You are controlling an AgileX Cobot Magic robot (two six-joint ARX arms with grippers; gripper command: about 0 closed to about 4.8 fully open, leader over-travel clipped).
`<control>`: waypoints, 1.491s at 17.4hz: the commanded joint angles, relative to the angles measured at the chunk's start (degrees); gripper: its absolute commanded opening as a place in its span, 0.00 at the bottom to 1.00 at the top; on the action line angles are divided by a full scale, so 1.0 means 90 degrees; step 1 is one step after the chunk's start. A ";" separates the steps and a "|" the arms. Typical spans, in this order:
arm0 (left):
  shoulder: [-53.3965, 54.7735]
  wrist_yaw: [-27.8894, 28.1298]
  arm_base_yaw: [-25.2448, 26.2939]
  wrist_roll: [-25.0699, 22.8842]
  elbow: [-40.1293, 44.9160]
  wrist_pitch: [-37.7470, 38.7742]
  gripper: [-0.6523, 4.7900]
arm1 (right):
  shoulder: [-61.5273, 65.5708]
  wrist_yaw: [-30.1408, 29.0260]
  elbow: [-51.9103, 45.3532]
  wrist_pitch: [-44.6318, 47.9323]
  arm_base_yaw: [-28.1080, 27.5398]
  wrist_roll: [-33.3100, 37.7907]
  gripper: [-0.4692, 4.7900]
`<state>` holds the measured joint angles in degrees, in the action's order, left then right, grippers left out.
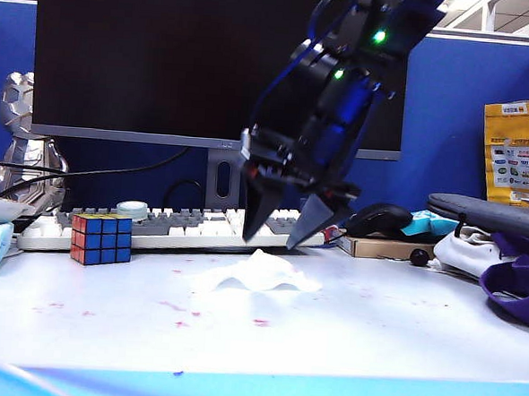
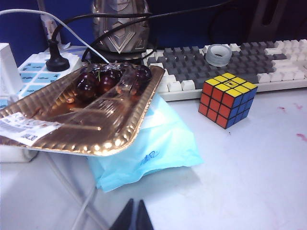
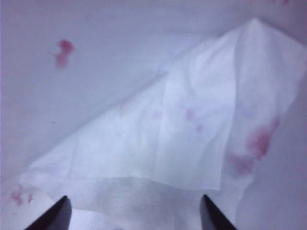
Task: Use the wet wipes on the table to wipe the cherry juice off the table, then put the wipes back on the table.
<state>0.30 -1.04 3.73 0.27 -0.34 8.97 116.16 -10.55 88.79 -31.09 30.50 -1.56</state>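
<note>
- Wet wipes (image 1: 258, 271): one crumpled white sheet lying on the tabletop (image 1: 400, 336), peaked in the middle, in front of the keyboard (image 1: 182, 222) and to the right of the Rubik's cube (image 1: 101, 237); directly below the right gripper (image 1: 285, 231), apart from its tips and not held.
- Same sheet in the right wrist view (image 3: 192, 139): spread between and ahead of the two dark fingers (image 3: 53, 216), pink stains on its folds.
- Right gripper: fingers spread wide, pointing down, empty, hovering just above the sheet.
- Cherry juice (image 1: 260, 322): small pink spots scattered on the tabletop in front of and to the left of the sheet; one larger spot (image 3: 63, 51) beside the sheet in the right wrist view.
- Left gripper (image 2: 134, 216): tips pressed together, holding nothing, low over bare tabletop near a pale blue pack (image 2: 158, 146) and a gold tray (image 2: 91, 136) of cherries; well apart from the sheet.
</note>
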 commanded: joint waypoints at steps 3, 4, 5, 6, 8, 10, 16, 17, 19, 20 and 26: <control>-0.0022 -0.0029 0.0005 0.0024 0.0005 0.0066 0.12 | 0.0498 0.0197 0.0668 -0.0204 0.0053 -0.0080 0.77; -0.0022 -0.0032 0.0005 0.0022 0.0005 0.0066 0.12 | 0.0719 0.0369 0.1032 -0.0452 0.0053 -0.0180 0.77; -0.0022 -0.0029 0.0005 0.0024 0.0005 0.0066 0.12 | 0.0903 0.0602 0.1345 -0.0760 0.0053 -0.0221 0.77; -0.0022 -0.0029 0.0005 0.0022 0.0005 0.0066 0.12 | 0.1015 0.0675 0.1511 -0.0906 0.0053 -0.0243 0.77; -0.0022 -0.0029 0.0005 0.0022 0.0005 0.0066 0.12 | 0.1287 0.0729 0.1889 -0.1268 0.0053 -0.0340 0.77; -0.0022 -0.0029 0.0005 0.0024 0.0005 0.0066 0.12 | 0.1486 0.0833 0.2062 -0.1656 0.0056 -0.0342 0.71; -0.0022 -0.0029 0.0005 0.0024 0.0005 0.0066 0.12 | 0.1506 0.0160 0.2256 -0.2569 0.0563 -0.0984 0.08; -0.0022 -0.0029 0.0005 0.0024 0.0005 0.0066 0.12 | 0.1506 0.0136 0.2283 -0.2720 0.0794 -0.1054 0.08; -0.0022 -0.0029 0.0005 0.0022 0.0005 0.0066 0.12 | 0.1508 0.0136 0.2285 -0.2975 0.1326 -0.1069 0.08; -0.0022 -0.0029 0.0005 0.0022 0.0005 0.0066 0.12 | 0.1508 0.0136 0.2285 -0.3021 0.1571 -0.1066 0.08; -0.0022 -0.0029 0.0005 0.0022 0.0005 0.0066 0.12 | 0.1528 0.1151 0.2280 -0.3531 0.2344 -0.0753 0.08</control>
<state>0.30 -1.04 3.75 0.27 -0.34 8.97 129.93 -4.71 109.10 -60.60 52.07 -10.17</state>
